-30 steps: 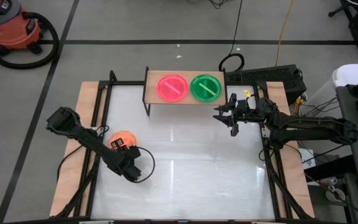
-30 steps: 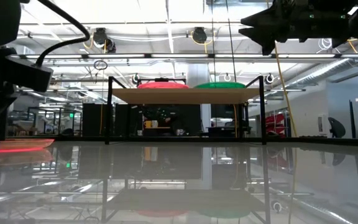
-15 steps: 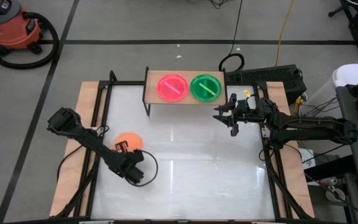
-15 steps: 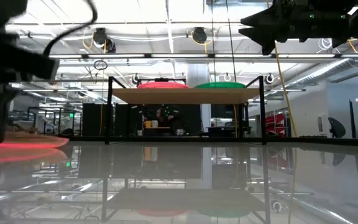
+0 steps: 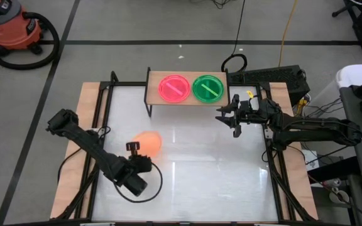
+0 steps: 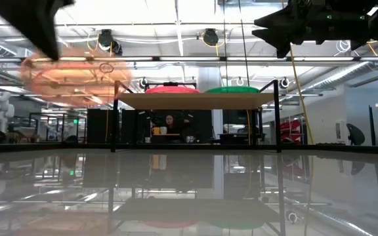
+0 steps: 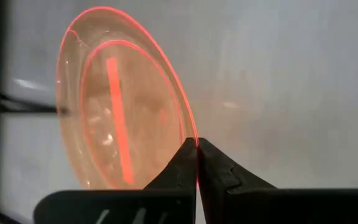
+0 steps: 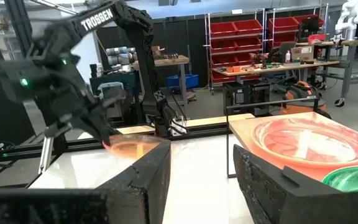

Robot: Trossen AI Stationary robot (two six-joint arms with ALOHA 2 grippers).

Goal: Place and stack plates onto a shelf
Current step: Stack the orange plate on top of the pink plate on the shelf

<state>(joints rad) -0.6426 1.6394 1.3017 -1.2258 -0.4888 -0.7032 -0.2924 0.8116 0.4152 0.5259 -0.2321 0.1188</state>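
Orange plate (image 5: 148, 140) hangs above the bench (image 5: 187, 182), in front of the shelf (image 5: 153, 98) and off its left end, its rim pinched in the closed jaws of the left gripper (image 7: 197, 151). Pink plate (image 5: 174, 87) and green plate (image 5: 207, 88) lie side by side on the shelf. Right gripper (image 5: 234, 115) hovers just off the shelf's right end, jaws open and empty.

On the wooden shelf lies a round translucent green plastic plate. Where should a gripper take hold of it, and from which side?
Probably the raised rim is best. The round translucent green plastic plate lies flat on the small light-wood shelf, close beside the pink plate, so its centre offers nothing to pinch. The side facing the open right gripper is free, so come from there, one finger above the rim and one below.
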